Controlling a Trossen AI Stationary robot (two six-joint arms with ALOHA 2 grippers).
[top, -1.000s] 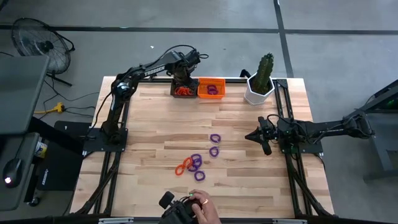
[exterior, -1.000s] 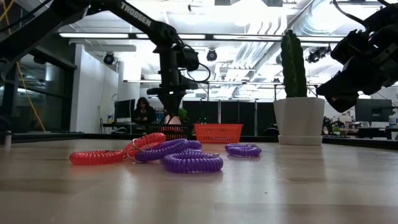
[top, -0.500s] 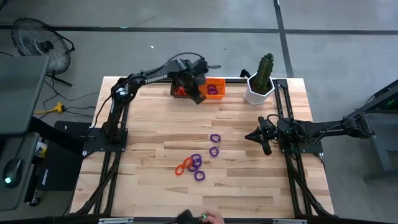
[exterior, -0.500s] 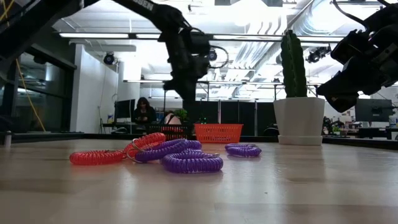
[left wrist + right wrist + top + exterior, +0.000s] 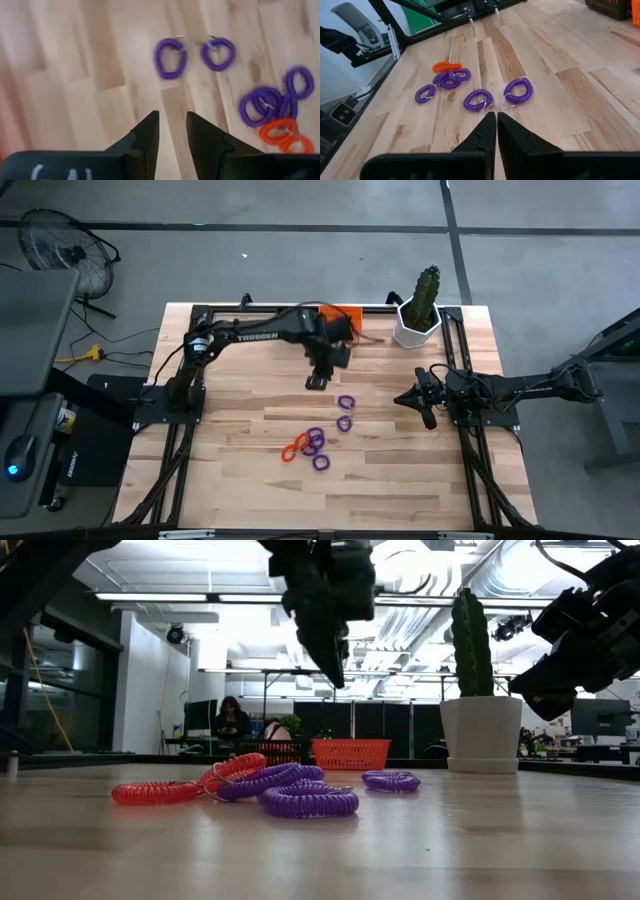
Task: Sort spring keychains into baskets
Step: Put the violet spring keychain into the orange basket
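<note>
Wooden bench (image 5: pixel 240 480) on a grey concrete floor, fan off its far-left corner. L to R: the left gripper (image 5: pixel 316 383) had swung away from the baskets at the far edge within the last sec and hung over mid-bench, fingers (image 5: pixel 146 134) a little apart w/ nothing betw. them. So the drop-off looked done and it was prob. heading back for another pick. Orange basket (image 5: pixel 345 313) at the far edge showed only partly behind the arm; black one hidden. Remaining spring keychains (image 5: pixel 313 442), purple & orange, lay clustered centre toward the near edge, two purple ones (image 5: pixel 346 402) just beyond; none had shifted. Cactus pot (image 5: pixel 417 332) at the far-right corner. Right gripper (image 5: pixel 404 399) waited by the right edge, fingers (image 5: pixel 487 131) closed, empty, unmoved.
</note>
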